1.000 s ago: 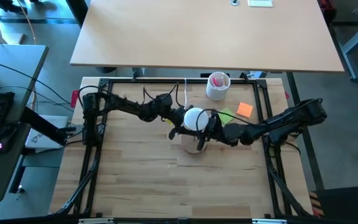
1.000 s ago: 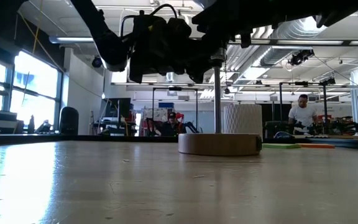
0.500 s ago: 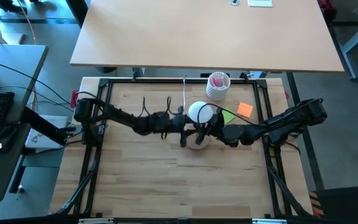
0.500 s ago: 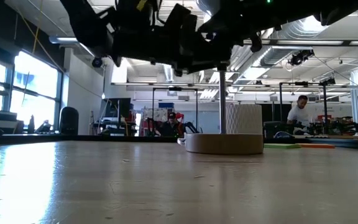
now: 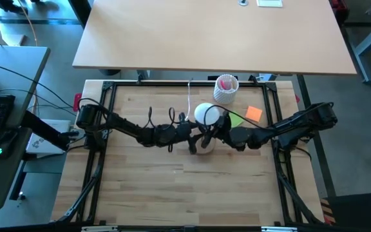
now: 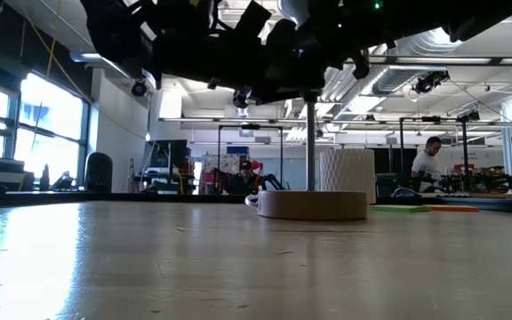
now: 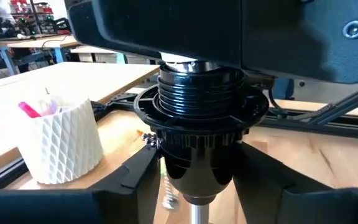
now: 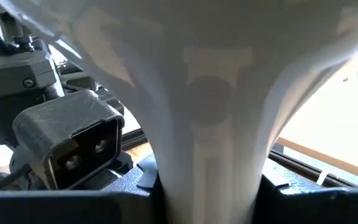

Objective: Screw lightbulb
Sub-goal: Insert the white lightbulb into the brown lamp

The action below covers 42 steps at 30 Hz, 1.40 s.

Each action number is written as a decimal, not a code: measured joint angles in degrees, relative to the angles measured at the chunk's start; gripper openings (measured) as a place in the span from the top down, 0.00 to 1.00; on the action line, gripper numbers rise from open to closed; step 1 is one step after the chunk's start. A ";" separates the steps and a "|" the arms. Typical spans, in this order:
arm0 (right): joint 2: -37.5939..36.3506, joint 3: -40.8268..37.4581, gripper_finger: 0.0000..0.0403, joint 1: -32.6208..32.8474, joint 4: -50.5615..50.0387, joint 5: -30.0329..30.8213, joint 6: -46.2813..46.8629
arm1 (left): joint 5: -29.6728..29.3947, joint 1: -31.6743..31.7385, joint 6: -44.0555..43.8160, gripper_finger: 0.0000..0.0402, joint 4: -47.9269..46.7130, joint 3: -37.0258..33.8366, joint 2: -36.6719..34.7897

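- In the high view, the lightbulb showed as a white globe just above the middle of the frame, over the round wooden stand.
- The right gripper reached in from the right of that frame and was clamped on the lightbulb; its wrist view was filled by the bulb's white neck running down between its dark fingers.
- The left gripper came in from the left and met the stand; in its wrist view the black ribbed socket sat between the dark fingers, apparently gripped.
- In the low view, the stand's disc lay on the table right of centre, a thin metal post rising from it into the dark grippers.
- A white diamond-patterned cup with pink contents stood above and right of the lightbulb, and an orange note lay to the cup's lower right.
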 joint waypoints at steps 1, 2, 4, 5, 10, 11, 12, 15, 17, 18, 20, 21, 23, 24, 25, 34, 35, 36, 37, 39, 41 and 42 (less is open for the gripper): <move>-0.02 -0.04 0.68 -0.01 0.01 -0.62 -0.11 | -0.18 -0.04 0.28 0.55 0.00 -0.02 0.00; -0.04 -0.09 0.68 -0.04 -0.09 -1.09 -0.18 | -0.74 -0.06 0.83 0.51 0.00 -0.10 -0.04; -0.07 -0.23 0.67 -0.04 -0.63 -1.14 -0.64 | -1.43 -0.07 2.14 0.44 -0.25 -0.17 -0.29; -0.07 -0.27 0.67 0.11 -0.90 -1.17 -0.99 | -1.63 -0.07 2.87 0.42 -0.41 -0.17 -0.33; -0.20 -0.30 0.66 0.77 -1.49 -1.96 -2.27 | -1.68 -0.77 5.37 0.38 -5.56 -0.15 -2.16; -0.20 -0.31 0.66 0.88 -1.52 -2.04 -2.32 | -1.62 -0.86 5.59 0.38 -6.79 -0.15 -2.68; -0.20 -0.31 0.66 1.05 -1.55 -2.06 -2.45 | -1.52 -0.98 5.61 0.37 -8.27 -0.15 -3.24; -0.20 -0.38 0.64 1.20 -1.16 -3.22 -4.23 | -1.25 -1.09 5.61 0.37 -12.08 -0.15 -4.78; -0.18 -0.48 0.61 1.30 -0.98 -4.77 -5.70 | -1.25 -1.12 5.57 0.37 -13.79 -0.15 -5.34; -0.19 -0.39 0.58 1.37 -1.04 -5.18 -5.93 | -1.47 -1.12 5.55 0.37 -14.76 -0.15 -5.51; -0.68 -0.36 0.52 1.45 -1.29 -5.87 -6.49 | -1.80 -1.12 5.55 0.37 -15.67 -0.15 -5.51; -1.02 -0.35 0.49 1.48 -1.92 -6.54 -6.50 | -1.89 -1.12 5.55 0.37 -15.98 -0.15 -5.49; -2.17 -0.39 0.43 1.62 -3.47 -7.40 -6.44 | -1.76 -1.09 5.55 0.37 -16.09 -0.15 -5.49; -3.05 -0.38 0.41 1.71 -4.75 -7.92 -6.35 | -1.75 -1.09 5.53 0.37 -16.16 -0.15 -5.49; -3.99 -0.38 0.39 1.84 -6.25 -8.18 -6.23 | -1.84 -1.09 5.53 0.37 -16.34 -0.15 -5.49; -12.12 -0.53 0.35 4.25 -19.18 -8.78 -5.51 | -2.56 -1.12 5.50 0.37 -16.94 -0.15 -5.42; -12.60 -0.53 0.35 4.39 -19.88 -9.29 -5.40 | -2.56 -1.12 5.50 0.37 -16.94 -0.15 -5.42; -13.12 -0.53 0.35 4.50 -20.52 -9.81 -5.35 | -2.56 -1.12 5.50 0.37 -16.94 -0.15 -5.42; -13.44 -0.53 0.35 4.61 -20.78 -10.32 -5.36 | -2.56 -1.12 5.50 0.37 -16.98 -0.15 -5.42; -13.86 -0.51 0.35 4.58 -20.97 -11.27 -5.38 | -2.54 -1.16 5.50 0.37 -16.97 -0.15 -5.42; -14.01 -0.49 0.34 4.52 -21.25 -12.60 -5.46 | -2.53 -1.16 5.48 0.37 -16.96 -0.15 -5.42; -14.01 -0.45 0.34 4.48 -21.33 -12.95 -5.59 | -2.52 -1.16 5.48 0.37 -16.97 -0.15 -5.41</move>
